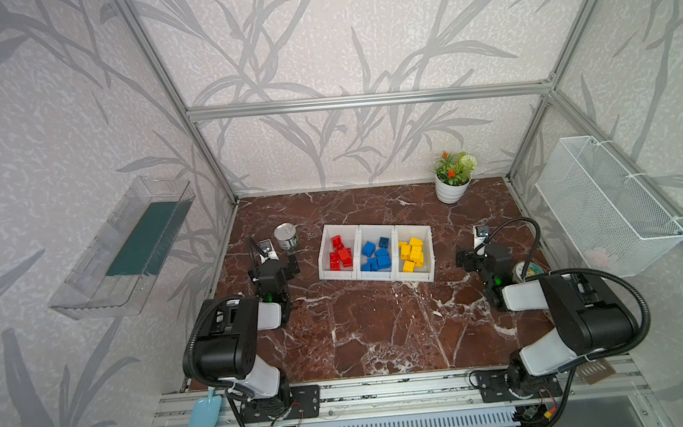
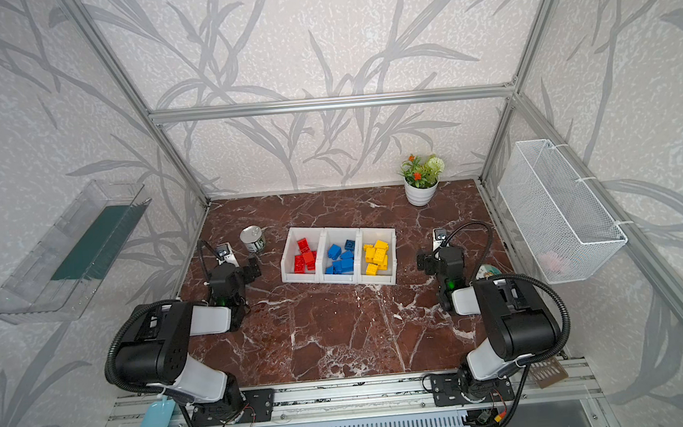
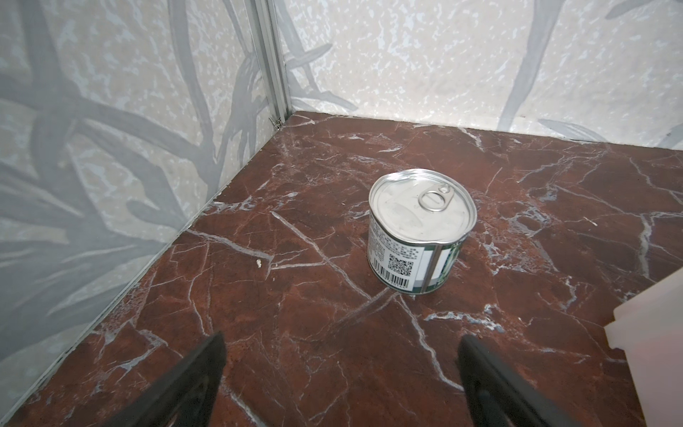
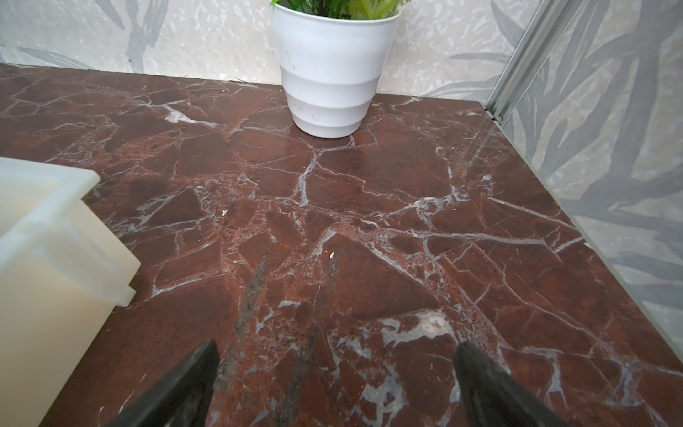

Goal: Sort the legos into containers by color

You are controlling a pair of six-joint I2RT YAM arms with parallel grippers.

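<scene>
Both top views show legos (sorted) in containers.

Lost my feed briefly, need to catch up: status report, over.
Both empty: left gripper open, right gripper open. All visible legos in containers, sorted red, blue, yellow. Nothing blocking; can and plant pot stand clear.

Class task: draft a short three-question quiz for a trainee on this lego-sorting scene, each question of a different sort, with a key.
1. True or false: the left tool and the right tool each hold one of the legos.
2. Which colour fills the middle container? A red, B blue, C yellow.
3. Fill in: the left wrist view shows a metal ___ standing upright on the tabletop.
Key: 1 false, both stand open and empty; 2 B; 3 can.
</scene>
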